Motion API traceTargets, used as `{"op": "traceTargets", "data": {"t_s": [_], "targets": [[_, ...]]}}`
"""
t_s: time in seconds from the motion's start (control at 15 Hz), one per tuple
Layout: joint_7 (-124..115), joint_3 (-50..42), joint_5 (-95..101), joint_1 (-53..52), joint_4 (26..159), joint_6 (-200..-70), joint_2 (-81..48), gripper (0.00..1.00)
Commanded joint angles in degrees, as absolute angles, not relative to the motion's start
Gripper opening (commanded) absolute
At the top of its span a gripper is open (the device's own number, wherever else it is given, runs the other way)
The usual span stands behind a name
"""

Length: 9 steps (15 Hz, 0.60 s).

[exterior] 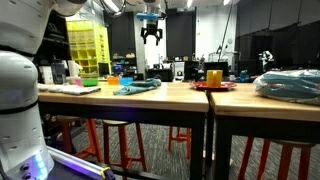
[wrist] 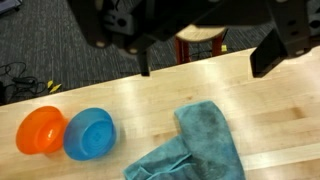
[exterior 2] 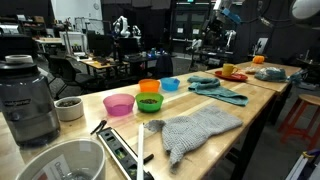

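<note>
Teal cloth (wrist: 203, 140) lies crumpled on the wooden table (wrist: 285, 105), directly below the gripper (wrist: 204, 68). In the wrist view the two fingers (wrist: 263, 58) stand wide apart with nothing between them, so the gripper is released and empty. It hangs clear of the teal cloth and touches nothing.

In an exterior view the gripper (exterior: 151, 38) is high over the table top, with the teal cloth (exterior: 137, 87) beneath it.

Position of nearby items, wrist view:
- A blue bowl (wrist: 90, 133) sits near the cloth's edge but apart from it.
- An orange bowl (wrist: 42, 131) stands just beside the blue bowl, on the side away from the cloth.
- A red stool (wrist: 200, 42) stands on the dark carpet beyond the table edge.

Position of nearby items, exterior views:
- The teal cloth (exterior 2: 215, 88) lies beyond a group of bowls: blue, orange, a green bowl (exterior 2: 150, 102) and a pink bowl (exterior 2: 119, 104).
- A grey knitted cloth (exterior 2: 200, 128) lies nearer the camera, well apart from the teal one.
- A water bottle and a white cup (exterior 2: 68, 108) stand at the near end of the table.
- A yellow cup (exterior: 214, 75) stands on a red plate (exterior: 226, 86), farther along the table from the cloth.
- A blue bundle (exterior: 290, 85) lies past the plate.
</note>
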<state>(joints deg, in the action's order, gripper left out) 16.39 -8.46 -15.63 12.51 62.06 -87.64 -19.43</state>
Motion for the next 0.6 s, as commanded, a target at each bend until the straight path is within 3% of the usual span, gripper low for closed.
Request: {"op": "traceTargets", "data": {"t_s": [0.0,0.53], "targets": [[11.6,-7.5,-14.7,8.6,73.9,-91.2,-11.1,1.0],[-0.2,-4.0,-2.7,1.0,97.2,-101.8,-0.3,1.0]]}}
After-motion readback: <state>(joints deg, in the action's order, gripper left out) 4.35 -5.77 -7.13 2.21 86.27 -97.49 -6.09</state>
